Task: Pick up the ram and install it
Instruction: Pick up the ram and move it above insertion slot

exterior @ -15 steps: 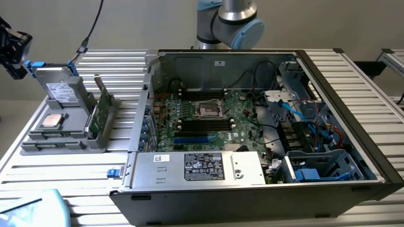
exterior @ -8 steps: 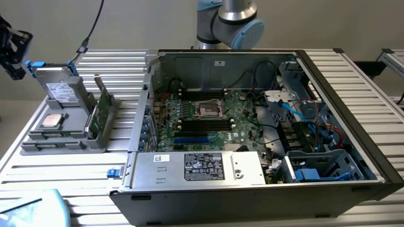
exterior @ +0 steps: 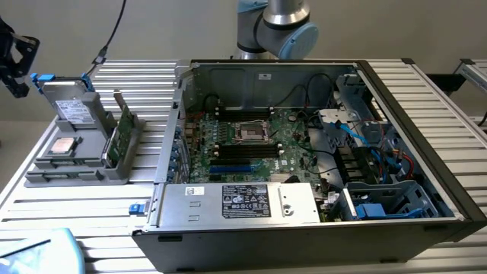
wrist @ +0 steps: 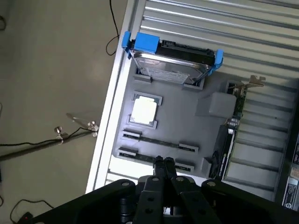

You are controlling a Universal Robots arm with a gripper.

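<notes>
Pincer (wrist: 163, 162) pressed together, pinching nothing. Tips hang over near end of grey tray (wrist: 187, 123), right above ram (wrist: 138, 156); they do not touch it. Ram stands on edge in tray slot, second similar stick (wrist: 159, 141) just beside it, square silver chip (wrist: 144, 112) and hard drive (wrist: 170, 65) further along tray. Open computer case (exterior: 414, 97) stands beside tray, motherboard (exterior: 293, 137) exposed. Judgement: task at its start, with ram not yet lifted and pickup and installation both left.
</notes>
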